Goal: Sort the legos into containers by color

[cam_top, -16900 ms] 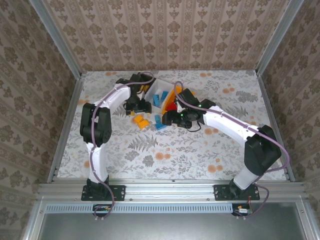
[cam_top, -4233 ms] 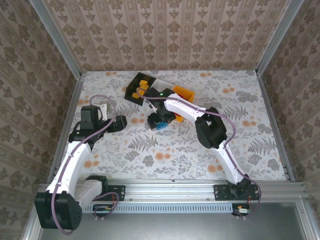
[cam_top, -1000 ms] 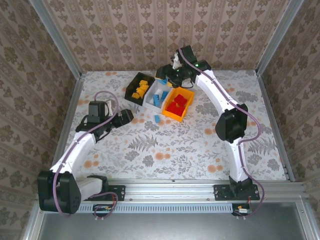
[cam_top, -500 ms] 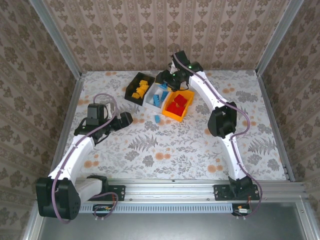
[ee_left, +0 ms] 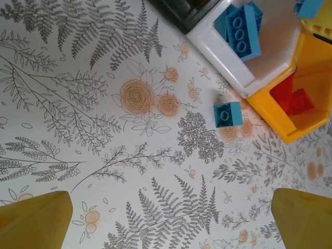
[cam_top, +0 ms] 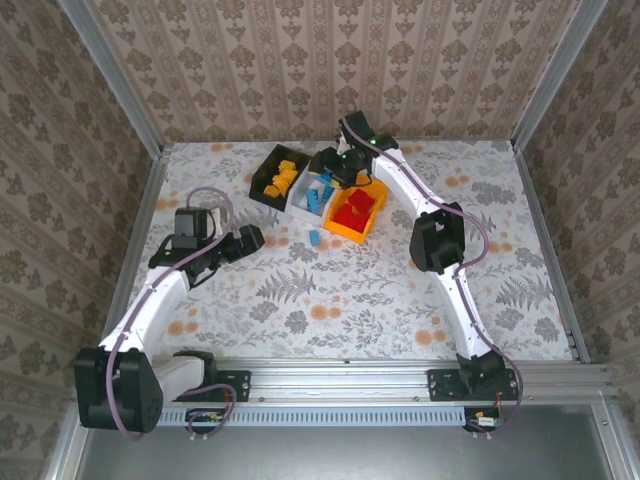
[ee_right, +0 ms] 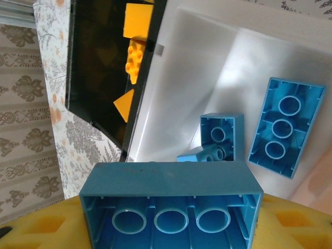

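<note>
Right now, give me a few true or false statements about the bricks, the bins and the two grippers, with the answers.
1. The right gripper holds a blue brick above the white bin. True.
2. The left gripper is shut on a red brick. False: its jaws stand open and empty above the table.
3. A loose blue brick lies on the table, outside the bins. True.
4. The black bin holds red bricks. False: it holds orange-yellow bricks.
</note>
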